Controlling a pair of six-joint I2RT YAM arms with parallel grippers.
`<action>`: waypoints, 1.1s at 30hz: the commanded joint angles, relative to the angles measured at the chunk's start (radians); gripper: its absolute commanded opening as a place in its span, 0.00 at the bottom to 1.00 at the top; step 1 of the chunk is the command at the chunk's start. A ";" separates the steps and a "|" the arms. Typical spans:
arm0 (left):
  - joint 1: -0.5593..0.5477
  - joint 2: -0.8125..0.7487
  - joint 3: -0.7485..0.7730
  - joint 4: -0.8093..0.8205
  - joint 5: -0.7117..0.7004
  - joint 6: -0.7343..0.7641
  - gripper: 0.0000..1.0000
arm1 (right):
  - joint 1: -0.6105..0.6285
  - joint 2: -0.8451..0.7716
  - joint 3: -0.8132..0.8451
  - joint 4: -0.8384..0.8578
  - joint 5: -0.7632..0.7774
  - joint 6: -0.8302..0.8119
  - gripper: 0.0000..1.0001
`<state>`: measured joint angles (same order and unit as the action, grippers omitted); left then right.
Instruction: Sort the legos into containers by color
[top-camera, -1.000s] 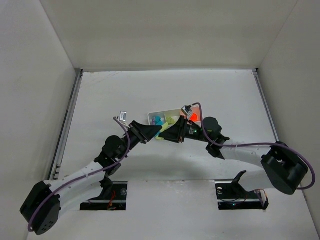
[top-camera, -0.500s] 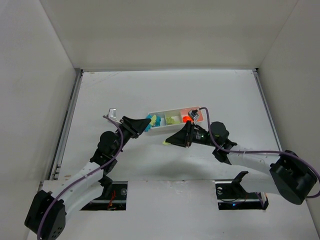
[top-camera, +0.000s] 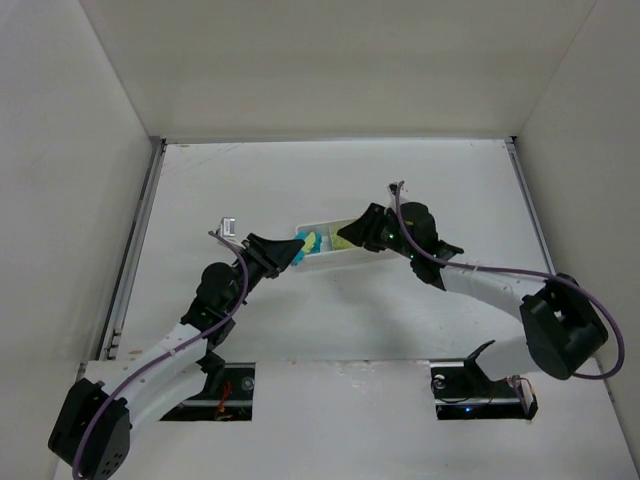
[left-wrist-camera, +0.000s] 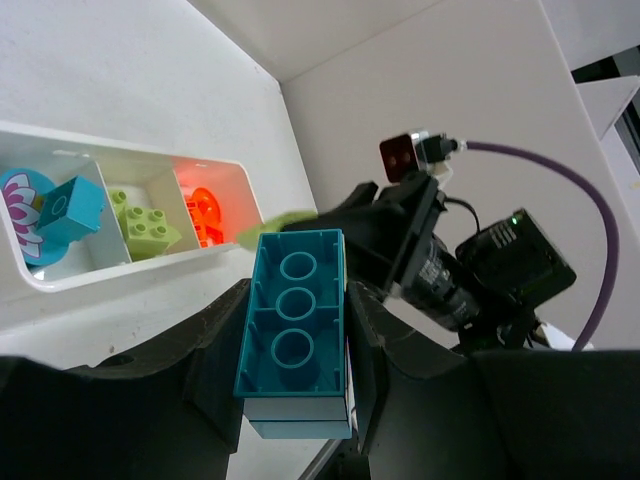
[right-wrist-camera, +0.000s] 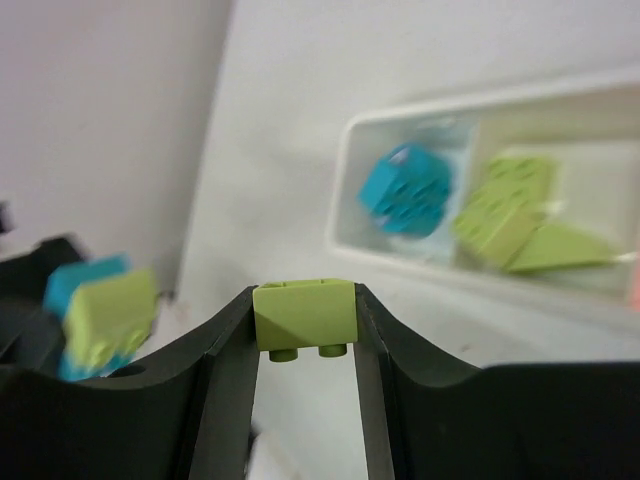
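Observation:
My left gripper (top-camera: 298, 247) is shut on a long teal-blue lego (left-wrist-camera: 295, 340) and holds it at the left end of the white tray (top-camera: 325, 262). My right gripper (top-camera: 346, 238) is shut on a small yellow-green lego (right-wrist-camera: 305, 315), close above the tray's middle. In the left wrist view the tray (left-wrist-camera: 60, 282) holds a teal lego (left-wrist-camera: 70, 205) in its left compartment, yellow-green legos (left-wrist-camera: 145, 222) in the middle one and an orange-red lego (left-wrist-camera: 205, 215) in the right one. The right wrist view shows the teal lego (right-wrist-camera: 410, 190) and the yellow-green ones (right-wrist-camera: 510, 210) in the tray.
White walls enclose the table on three sides. The two grippers are close together over the tray. The right arm's wrist and purple cable (left-wrist-camera: 540, 165) show at the tray's right end. A blurred teal and green shape (right-wrist-camera: 100, 315) sits at the left gripper.
My right gripper has carried the yellow-green lego from in front of the tray down over the tray's middle. My left gripper has drawn back to the tray's left end with the teal lego.

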<state>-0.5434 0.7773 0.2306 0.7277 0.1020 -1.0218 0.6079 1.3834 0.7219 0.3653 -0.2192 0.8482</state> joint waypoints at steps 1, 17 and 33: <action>-0.005 -0.010 0.015 0.055 0.019 0.020 0.10 | -0.003 0.066 0.115 -0.158 0.262 -0.195 0.32; -0.006 0.080 -0.004 0.147 0.056 0.025 0.11 | 0.022 0.246 0.244 -0.195 0.426 -0.235 0.58; -0.033 0.028 -0.016 0.162 0.056 -0.029 0.12 | 0.069 -0.161 -0.088 0.214 0.066 0.109 0.80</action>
<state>-0.5674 0.8364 0.2226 0.8108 0.1463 -1.0279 0.6575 1.2297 0.6933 0.3531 -0.0090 0.8043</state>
